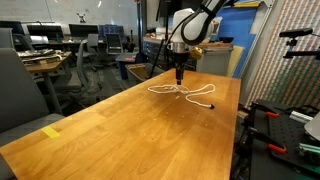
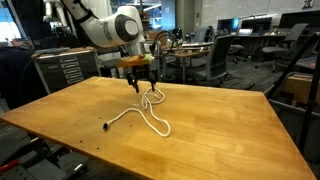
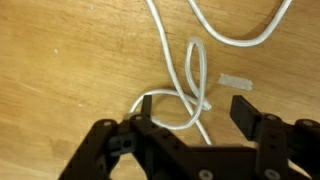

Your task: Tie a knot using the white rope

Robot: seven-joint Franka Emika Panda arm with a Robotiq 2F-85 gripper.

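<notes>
The white rope point(image 1: 185, 93) lies in loose loops on the far part of the wooden table point(image 1: 130, 130). Its black tip point(image 1: 212, 105) points toward the table's edge, and shows in an exterior view point(image 2: 107, 126) too. In the wrist view the rope point(image 3: 192, 70) crosses over itself in a small loop directly between the fingers. My gripper point(image 3: 194, 108) is open and empty. It hangs just above the looped part of the rope in both exterior views point(image 1: 179, 74) point(image 2: 143, 84).
A small pale strip of tape point(image 3: 235, 80) sits on the table beside the loop. A yellow tape mark point(image 1: 52, 131) lies near the table's front corner. Office chairs point(image 2: 215, 62) and desks stand beyond the far edge. Red-handled tools point(image 1: 275, 112) sit beside the table.
</notes>
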